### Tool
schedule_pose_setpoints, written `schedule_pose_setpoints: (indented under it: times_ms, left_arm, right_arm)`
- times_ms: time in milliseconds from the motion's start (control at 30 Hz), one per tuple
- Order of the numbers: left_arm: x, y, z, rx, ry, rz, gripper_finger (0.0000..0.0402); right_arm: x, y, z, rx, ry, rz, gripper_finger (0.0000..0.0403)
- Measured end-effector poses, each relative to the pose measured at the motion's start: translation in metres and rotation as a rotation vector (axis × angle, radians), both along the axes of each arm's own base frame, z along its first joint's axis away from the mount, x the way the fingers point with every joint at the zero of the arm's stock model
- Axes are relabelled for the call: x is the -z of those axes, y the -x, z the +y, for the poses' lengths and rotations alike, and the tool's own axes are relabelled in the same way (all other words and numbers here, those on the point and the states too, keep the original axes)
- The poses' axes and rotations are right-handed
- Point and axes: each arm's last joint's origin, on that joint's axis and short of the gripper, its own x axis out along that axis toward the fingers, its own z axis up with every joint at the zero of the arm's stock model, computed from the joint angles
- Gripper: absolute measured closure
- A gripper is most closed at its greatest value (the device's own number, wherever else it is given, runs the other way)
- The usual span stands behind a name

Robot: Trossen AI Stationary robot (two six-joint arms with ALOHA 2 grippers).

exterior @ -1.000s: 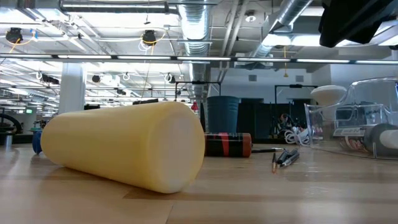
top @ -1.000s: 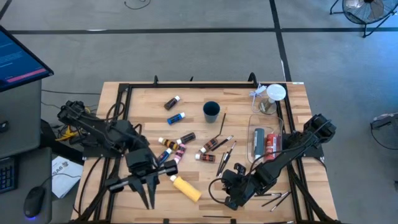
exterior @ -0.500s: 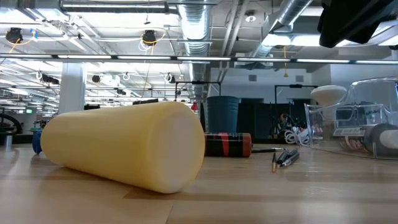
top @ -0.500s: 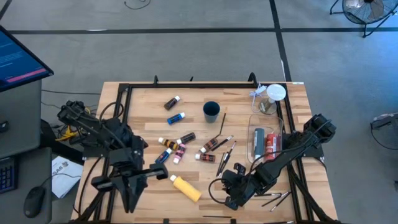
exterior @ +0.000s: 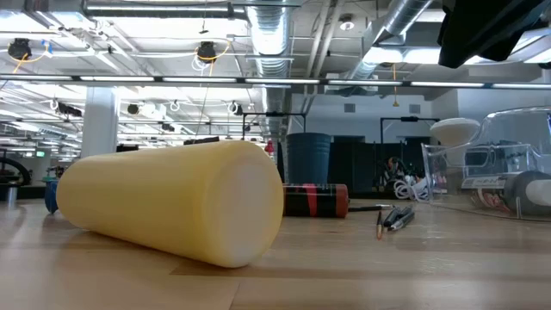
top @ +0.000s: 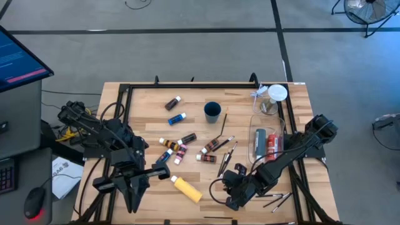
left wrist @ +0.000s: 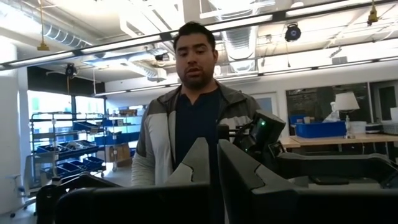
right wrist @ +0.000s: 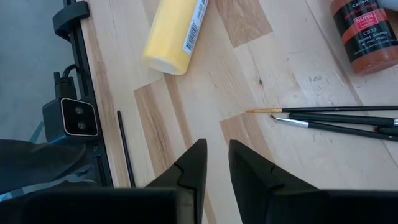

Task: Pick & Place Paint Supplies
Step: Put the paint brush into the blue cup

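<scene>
Cylinder of smooth yellow bottle on pale wood-grain table.

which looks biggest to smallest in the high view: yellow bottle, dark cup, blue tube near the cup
1. yellow bottle
2. dark cup
3. blue tube, clearly smaller than the cup in apparent size, so that order is sure

A yellow bottle with a barcode lies on pale striped wood table, beside black-handled brushes.
</scene>
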Motion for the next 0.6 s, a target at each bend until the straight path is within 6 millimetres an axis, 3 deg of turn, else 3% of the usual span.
schedule_pose_setpoints:
  times_ms: [367, 600]
  left_arm:
    - [0.000, -0.004, 0.004, -0.066, 0.030, 0.033, 0.0401]
    - [0.010, -0.022, 0.029, -0.324, 0.086, 0.361, 0.0401]
  right_arm:
    - [0.000, 0.000, 0.000, -0.001, -0.001, -0.001, 0.0341]
    - [-0.001, 0.000, 0.001, -0.014, -0.022, 0.012, 0.0353]
